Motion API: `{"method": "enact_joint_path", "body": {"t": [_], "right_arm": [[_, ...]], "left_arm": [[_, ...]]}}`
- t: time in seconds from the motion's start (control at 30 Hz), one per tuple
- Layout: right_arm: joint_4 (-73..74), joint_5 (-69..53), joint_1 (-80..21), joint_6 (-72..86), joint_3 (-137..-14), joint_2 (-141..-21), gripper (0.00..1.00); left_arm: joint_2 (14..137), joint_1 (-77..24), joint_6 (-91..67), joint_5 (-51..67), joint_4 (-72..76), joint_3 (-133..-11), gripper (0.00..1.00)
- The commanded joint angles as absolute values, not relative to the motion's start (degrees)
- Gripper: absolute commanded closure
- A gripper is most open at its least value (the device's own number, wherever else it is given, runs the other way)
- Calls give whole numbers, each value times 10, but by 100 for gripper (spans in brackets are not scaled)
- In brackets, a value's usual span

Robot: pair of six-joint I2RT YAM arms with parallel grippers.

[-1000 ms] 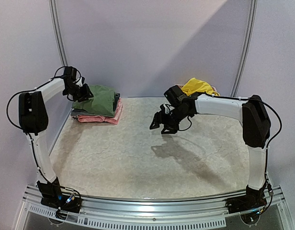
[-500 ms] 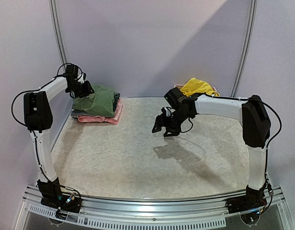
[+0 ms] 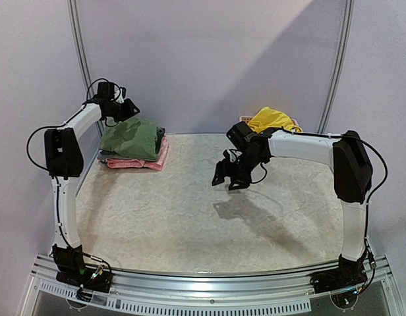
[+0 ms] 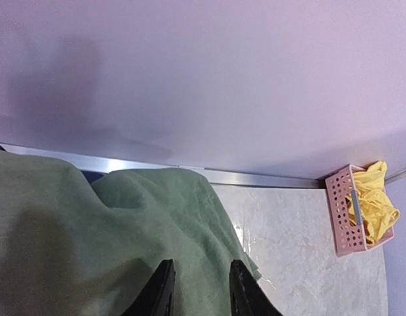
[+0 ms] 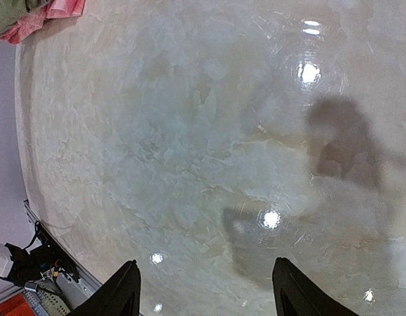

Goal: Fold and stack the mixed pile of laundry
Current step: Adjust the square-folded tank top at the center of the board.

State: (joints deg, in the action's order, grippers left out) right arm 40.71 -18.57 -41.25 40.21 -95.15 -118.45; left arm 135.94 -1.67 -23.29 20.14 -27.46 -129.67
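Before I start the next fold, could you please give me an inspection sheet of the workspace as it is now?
Surface: marbled table top, glossy, with lamp reflections.
Job's things: olive-green shirt lies folded at far left on a pink garment; yellow shorts lie unfolded in the pink basket at far right.
Clutter: nothing seen.
Grippers: left gripper hangs above the shirt, jaws narrowly apart, empty; right gripper hangs over bare table, jaws wide, empty.
Cables: black cables loop along both arms, none on the table top.
Surroundings: pale walls; metal rail at the near edge.
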Motion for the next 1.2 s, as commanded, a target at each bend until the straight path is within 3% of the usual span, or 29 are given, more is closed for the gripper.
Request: {"method": "enact_joint_path", "body": {"t": [0.0,0.43,0.93,1.07,1.17], "right_arm": [[430,-176,-415,389,-947,-1164,31],[473,-162,-416,370,-945,-1163,31],[518,-136,-410,336,-991,-1178,31],[518,-137,-410,332,-1006,-1185,30],[512,-138,-410,332,-1013,-1188,31]], "left_arm": [[1415,-26,-276,237,-241,-1332,72],[1521,-19,-310,212,-181,-1430,75],[1546,0,-302,172,-120,-1446,77],[1517,0,-303,175,-89,-1449,70],[1487,5,-317,178,-73,-1445,52]]}}
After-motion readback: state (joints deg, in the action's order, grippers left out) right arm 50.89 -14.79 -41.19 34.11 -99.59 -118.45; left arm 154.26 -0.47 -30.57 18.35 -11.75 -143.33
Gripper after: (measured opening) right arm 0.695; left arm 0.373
